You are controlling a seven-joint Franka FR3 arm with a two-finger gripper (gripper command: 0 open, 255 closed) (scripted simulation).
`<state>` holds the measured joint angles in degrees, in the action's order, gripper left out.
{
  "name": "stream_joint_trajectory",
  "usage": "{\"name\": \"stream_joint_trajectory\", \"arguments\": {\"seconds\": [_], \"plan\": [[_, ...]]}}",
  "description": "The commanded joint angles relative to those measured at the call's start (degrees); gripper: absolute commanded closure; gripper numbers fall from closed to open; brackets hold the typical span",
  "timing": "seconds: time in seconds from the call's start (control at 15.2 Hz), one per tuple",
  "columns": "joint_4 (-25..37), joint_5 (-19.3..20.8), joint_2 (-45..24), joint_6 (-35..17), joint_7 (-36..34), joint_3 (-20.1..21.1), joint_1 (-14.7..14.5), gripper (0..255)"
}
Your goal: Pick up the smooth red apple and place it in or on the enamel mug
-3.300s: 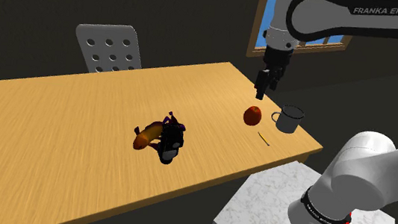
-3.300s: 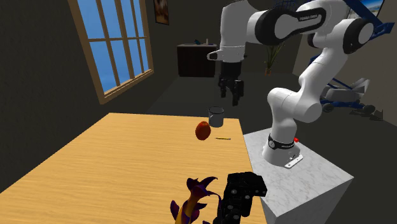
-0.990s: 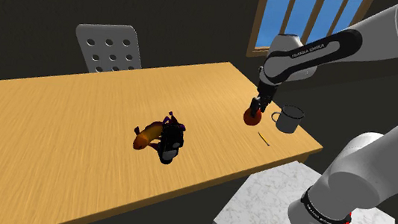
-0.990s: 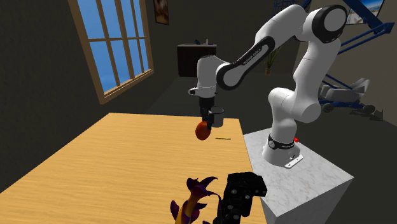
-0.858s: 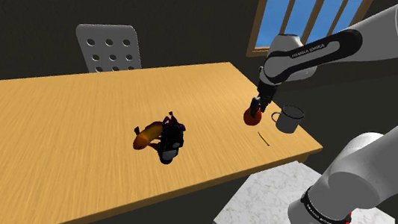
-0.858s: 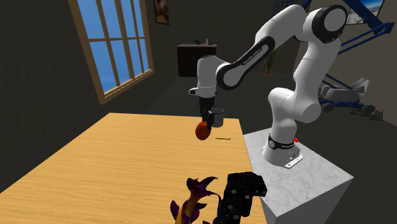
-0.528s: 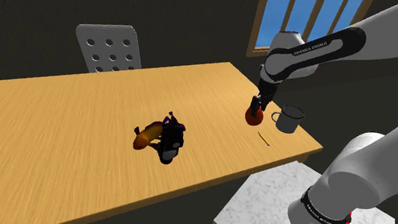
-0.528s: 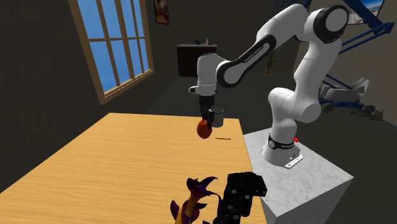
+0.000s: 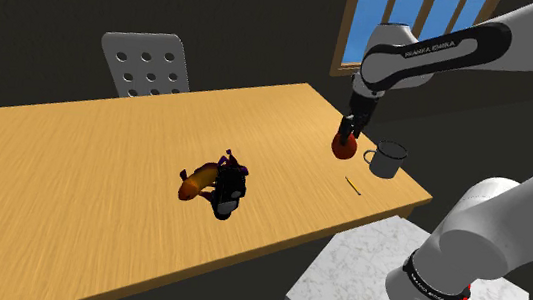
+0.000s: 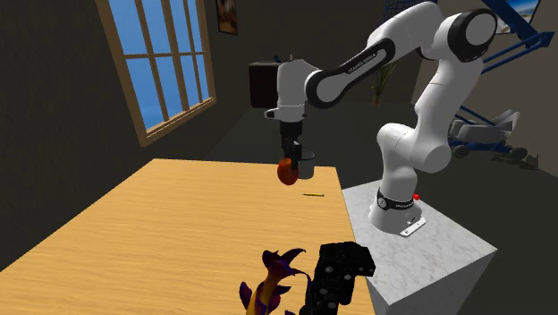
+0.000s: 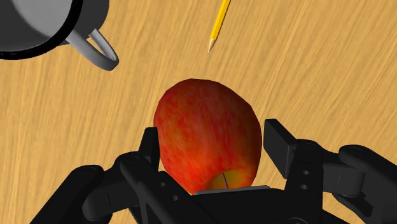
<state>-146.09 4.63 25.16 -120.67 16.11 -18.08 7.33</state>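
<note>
The red apple [image 11: 207, 133] sits clasped between my black fingers, and my gripper [image 11: 213, 147] is shut on it. It hangs a little above the wooden table [image 9: 103, 158] near the far corner, seen as a red apple [image 9: 343, 146] under the gripper [image 9: 345, 139] in the shoulder view and as the apple [image 10: 288, 172] under the gripper [image 10: 290, 165] in the second exterior view. The grey mug [image 9: 387, 158] stands upright on the table just beside the apple, toward the shoulder view's right. Its handle [image 11: 97, 50] and dark rim show close to the apple; the mug [image 10: 305, 163] stands just behind the fruit.
A yellow pencil [image 11: 218, 25] lies on the table near the mug, a thin yellow pencil [image 9: 353, 186] by the table's edge. A jumble of orange, purple and black objects [image 9: 216, 184] lies mid-table. A grey perforated chair [image 9: 147, 65] stands behind the table. The stand [image 9: 381, 296] is at lower right.
My gripper has risen with the apple held in it, lifting the fruit off the table and slightly toward the mug. The mug, the pencil and the other objects have not moved.
</note>
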Motion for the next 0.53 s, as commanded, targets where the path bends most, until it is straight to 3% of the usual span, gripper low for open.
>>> {"name": "stream_joint_trajectory", "arguments": {"seconds": [0.0,0.46], "plan": [[1.00,0.05,0.56,1.58,-0.07,0.14,0.05,255],[4.97,0.02,2.55,7.50,-0.55,0.89,0.07,255]]}}
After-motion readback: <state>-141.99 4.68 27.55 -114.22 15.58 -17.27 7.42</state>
